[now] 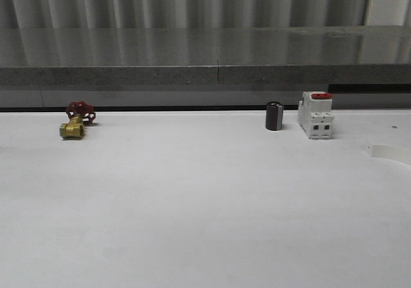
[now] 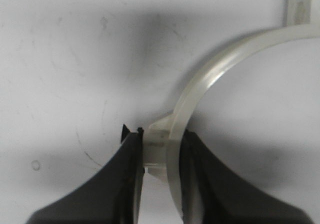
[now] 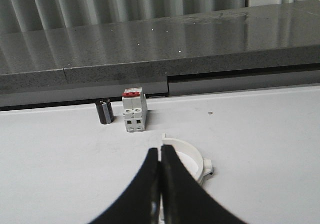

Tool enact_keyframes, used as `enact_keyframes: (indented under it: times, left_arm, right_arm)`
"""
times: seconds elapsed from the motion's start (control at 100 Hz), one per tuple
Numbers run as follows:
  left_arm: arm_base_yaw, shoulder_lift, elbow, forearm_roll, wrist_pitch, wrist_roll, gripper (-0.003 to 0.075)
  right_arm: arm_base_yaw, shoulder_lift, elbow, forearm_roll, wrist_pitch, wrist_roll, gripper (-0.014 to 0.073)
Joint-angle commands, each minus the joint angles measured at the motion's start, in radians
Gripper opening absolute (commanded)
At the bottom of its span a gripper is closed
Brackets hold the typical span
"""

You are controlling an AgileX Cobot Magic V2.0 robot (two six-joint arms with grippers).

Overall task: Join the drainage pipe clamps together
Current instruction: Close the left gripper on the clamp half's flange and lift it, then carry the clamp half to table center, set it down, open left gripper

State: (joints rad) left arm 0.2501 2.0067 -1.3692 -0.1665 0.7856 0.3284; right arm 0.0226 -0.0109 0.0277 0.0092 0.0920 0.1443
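Note:
One white drainage pipe clamp is a translucent half-ring, held just above the white table. My left gripper is shut on its side tab and band, and its end flange sticks out at the far end. The other clamp lies flat on the table, in the front view at the right edge. My right gripper is shut with nothing between its fingers. It sits on the near side of that clamp, and its fingers hide part of the clamp.
A brass valve with a red handle stands at the back left. A black cylinder and a white breaker with a red switch stand at the back right, just behind the lying clamp. A grey ledge bounds the table's far edge.

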Motion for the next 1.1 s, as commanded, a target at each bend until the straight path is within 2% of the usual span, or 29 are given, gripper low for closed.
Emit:
enact_keyframes:
  times: [0.0, 0.09, 0.3, 0.53, 0.67, 0.84, 1.09]
  left_arm:
    - [-0.014, -0.106, -0.026, -0.076, 0.017, 0.000, 0.0006]
    - [-0.059, -0.164, -0.026, -0.110, 0.062, -0.017, 0.0006]
    - [-0.256, -0.261, -0.026, -0.107, 0.117, -0.236, 0.0006]
    - [-0.537, -0.234, -0.026, -0.087, 0.027, -0.409, 0.0006]
    - [-0.659, -0.184, -0.026, -0.080, -0.077, -0.511, 0.0006]
    - [-0.731, -0.100, -0.029, -0.080, -0.105, -0.568, 0.0006]
    - [-0.748, -0.015, -0.088, -0.080, -0.120, -0.615, 0.0006]
  right_arm:
    - [-0.008, -0.021, -0.016, -0.009, -0.085, -0.004, -0.0118]
    - [-0.008, -0.021, -0.016, -0.009, -0.085, -0.004, -0.0118]
    - [-0.008, -0.021, -0.016, -0.009, -0.085, -0.004, -0.0118]
    - [-0.008, -0.021, -0.016, -0.009, -0.085, -0.004, -0.0118]
    - [-0.008, -0.021, -0.016, -0.009, -0.085, -0.004, -0.0118]
    - [-0.008, -0.021, -0.016, -0.009, -0.085, -0.004, -0.0118]
    - [-0.008, -0.021, -0.016, -0.009, -0.085, -0.004, -0.0118]
